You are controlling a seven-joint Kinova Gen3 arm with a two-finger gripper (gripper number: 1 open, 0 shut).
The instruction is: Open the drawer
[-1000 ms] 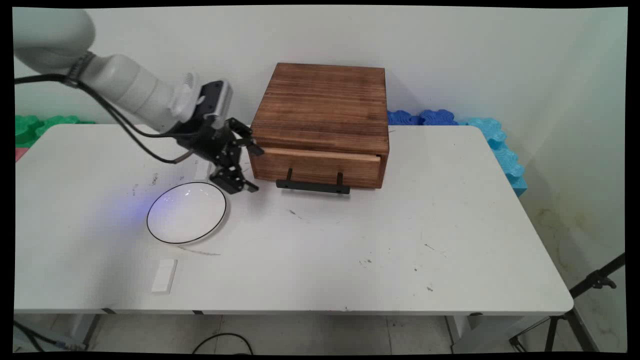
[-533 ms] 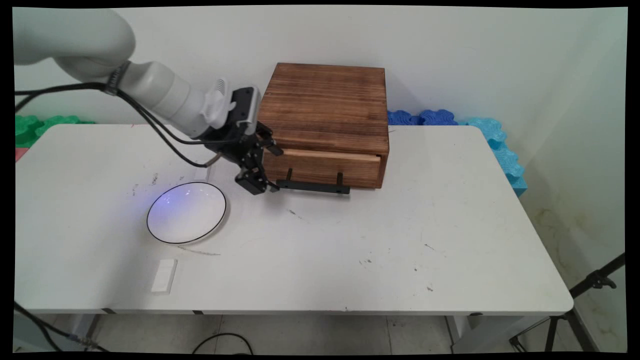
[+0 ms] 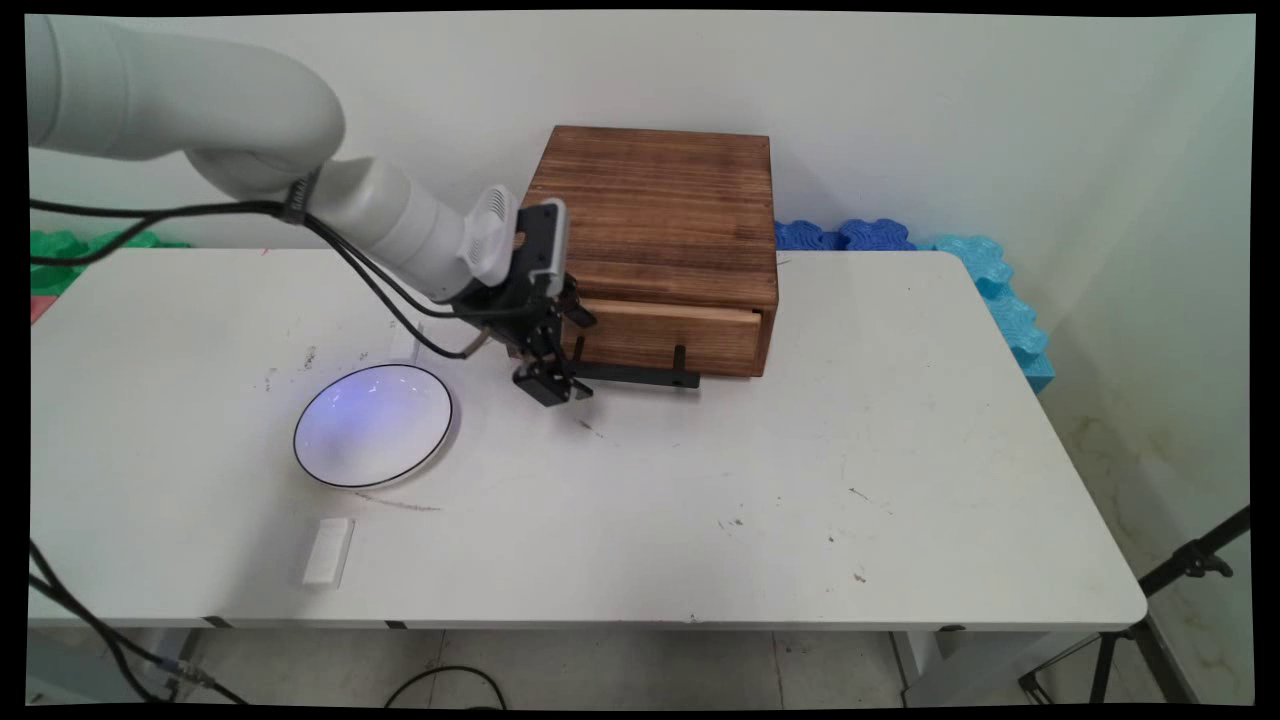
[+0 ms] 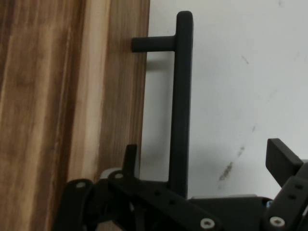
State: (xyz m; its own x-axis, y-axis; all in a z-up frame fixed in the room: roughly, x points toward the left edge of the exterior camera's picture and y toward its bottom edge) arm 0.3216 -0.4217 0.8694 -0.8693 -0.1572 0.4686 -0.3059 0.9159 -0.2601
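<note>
A: Gripper (image 3: 556,372) hovering at the left end of the drawer's black handle (image 3: 640,374), centre of frame. Jaws spread wide, holding nothing; in the hand view the bar (image 4: 180,101) is running between the fingers (image 4: 281,159).

B: Wooden drawer box (image 3: 650,240) sitting upper centre on the tabletop (image 3: 700,500); white plate (image 3: 372,425) lower left.

A: Risk, as I judge it: gripping this near the handle's end, the pull is off-centre, so the drawer may jam or the box slide.

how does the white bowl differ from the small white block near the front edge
The white bowl is round with a thin dark rim line; the small white block is rectangular and plain. The bowl is much larger. The bowl lies nearer the wooden drawer box and the hand; the block sits near the table's front edge. Both are white.
</note>
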